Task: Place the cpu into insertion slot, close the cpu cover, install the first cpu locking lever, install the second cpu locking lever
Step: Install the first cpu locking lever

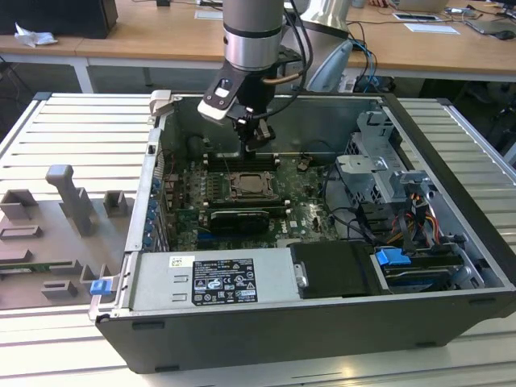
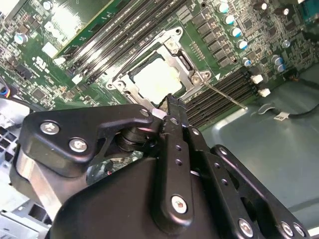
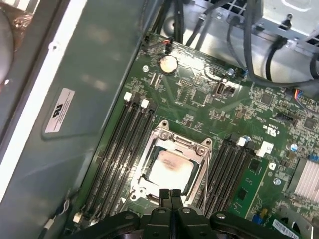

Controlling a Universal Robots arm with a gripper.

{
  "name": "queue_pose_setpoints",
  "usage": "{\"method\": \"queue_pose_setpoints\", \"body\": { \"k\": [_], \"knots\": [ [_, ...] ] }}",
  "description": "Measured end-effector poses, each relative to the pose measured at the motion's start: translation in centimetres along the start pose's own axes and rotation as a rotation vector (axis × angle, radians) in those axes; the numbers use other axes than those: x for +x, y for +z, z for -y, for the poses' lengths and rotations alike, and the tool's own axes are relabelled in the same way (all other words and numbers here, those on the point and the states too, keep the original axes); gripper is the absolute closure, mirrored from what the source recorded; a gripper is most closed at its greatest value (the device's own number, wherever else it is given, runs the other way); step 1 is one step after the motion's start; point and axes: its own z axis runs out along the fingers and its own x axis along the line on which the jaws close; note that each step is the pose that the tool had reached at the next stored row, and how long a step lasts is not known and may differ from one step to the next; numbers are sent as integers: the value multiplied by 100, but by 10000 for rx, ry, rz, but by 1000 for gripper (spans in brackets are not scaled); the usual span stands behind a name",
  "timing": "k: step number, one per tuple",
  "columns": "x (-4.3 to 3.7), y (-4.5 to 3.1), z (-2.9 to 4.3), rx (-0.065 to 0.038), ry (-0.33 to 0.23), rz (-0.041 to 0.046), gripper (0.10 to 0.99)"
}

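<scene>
Pincer (image 3: pixel 170 195) clenched, empty, arm (image 1: pixel 251 36) pointing down, tip nr cpu cover (image 3: pixel 182 143) edge, cpu (image 3: pixel 169 167) seen thru window

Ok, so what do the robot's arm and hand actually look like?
The arm is a silver-grey cylinder with a dark band, and black cables loop beside it. A pale box sits at the wrist. The hand is matte black, built of flat jointed links dotted with silver screws and narrowing to two slim fingers.
</scene>
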Motion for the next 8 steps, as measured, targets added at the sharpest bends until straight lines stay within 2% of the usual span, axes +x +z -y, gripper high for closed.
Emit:
{"method": "queue_pose_setpoints", "body": {
  "k": [8],
  "knots": [
    [0, 0, 0, 12, -871, -28, 980]
  ]
}}
